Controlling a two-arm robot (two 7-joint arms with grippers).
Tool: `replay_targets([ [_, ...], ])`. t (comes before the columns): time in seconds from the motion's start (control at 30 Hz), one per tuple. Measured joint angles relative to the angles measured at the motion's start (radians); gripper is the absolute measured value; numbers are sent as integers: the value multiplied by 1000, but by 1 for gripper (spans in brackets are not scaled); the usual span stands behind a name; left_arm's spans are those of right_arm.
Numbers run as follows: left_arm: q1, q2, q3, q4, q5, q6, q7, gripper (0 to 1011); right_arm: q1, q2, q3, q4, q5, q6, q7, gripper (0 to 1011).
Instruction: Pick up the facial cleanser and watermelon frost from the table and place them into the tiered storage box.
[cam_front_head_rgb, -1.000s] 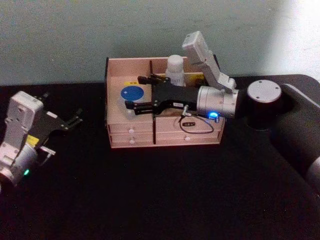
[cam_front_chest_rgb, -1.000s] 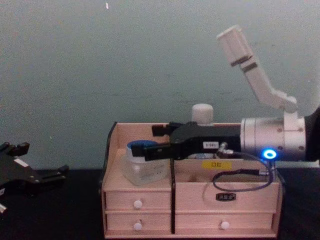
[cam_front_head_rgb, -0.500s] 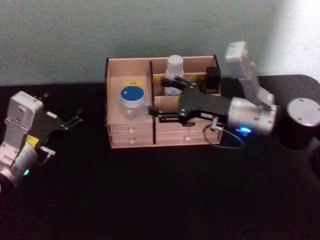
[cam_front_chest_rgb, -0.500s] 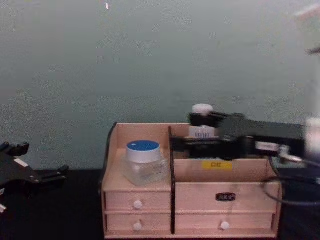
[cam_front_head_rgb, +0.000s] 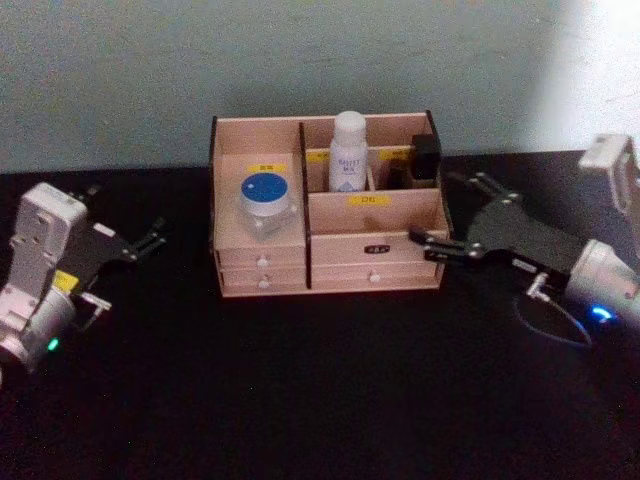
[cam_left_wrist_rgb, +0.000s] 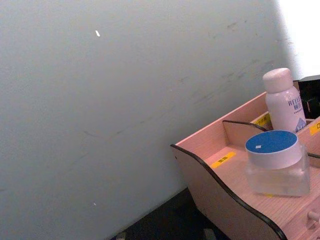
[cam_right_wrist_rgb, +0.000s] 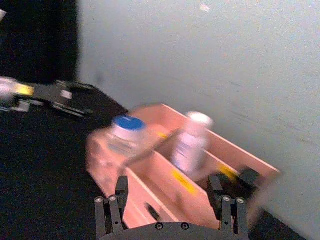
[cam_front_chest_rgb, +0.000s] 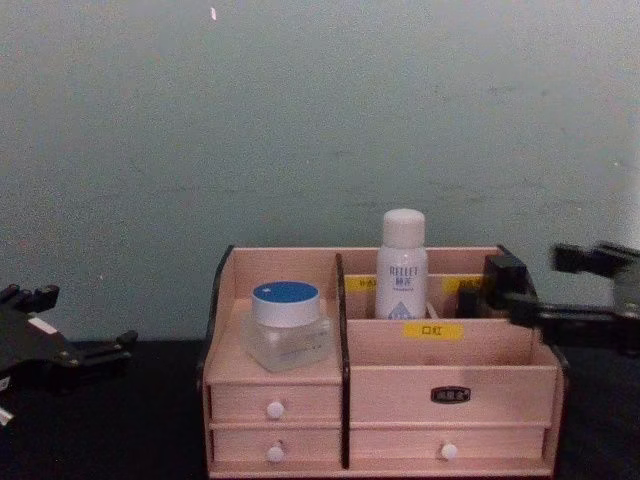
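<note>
The white facial cleanser bottle carries dark lettering that reads "RELLET" near its top, with smaller lines beneath too small to read. The storage box bears small yellow labels with dark characters and a dark oval badge on a drawer front; only the front label, "口红" (lipstick), is legible.

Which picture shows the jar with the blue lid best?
The left wrist view: the watermelon frost looks big and sharp, its whole clear body and blue lid visible. The chest view shows it side-on and smaller, the head view from above, and the right wrist view only blurrily.
</note>
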Motion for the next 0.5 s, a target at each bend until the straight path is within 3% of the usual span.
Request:
replay_targets([
  [0.07,0,0,0,0,0,0,0,1001,-31,7,19,-25,-28,13,-66,1003],
  [0.1,0,0,0,0,0,0,0,1001,-56,8,33,-45,-59,29,-132,1003],
  [0.2,0,0,0,0,0,0,0,1001,-91,-3,49,-71,-128,64,-254,1002],
  [0.23,0,0,0,0,0,0,0,1001,-106,-19,53,-78,-176,91,-333,1002],
  [0.3,0,0,0,0,0,0,0,1001,-115,-38,54,-79,-220,117,-403,1003],
  [0.37,0,0,0,0,0,0,0,1001,-122,-86,55,-59,-280,158,-509,1003],
  [0.4,0,0,0,0,0,0,0,1001,-122,-86,55,-59,-280,158,-509,1003],
  [0.5,0,0,0,0,0,0,0,1001,-123,-139,67,-21,-310,171,-587,1002],
])
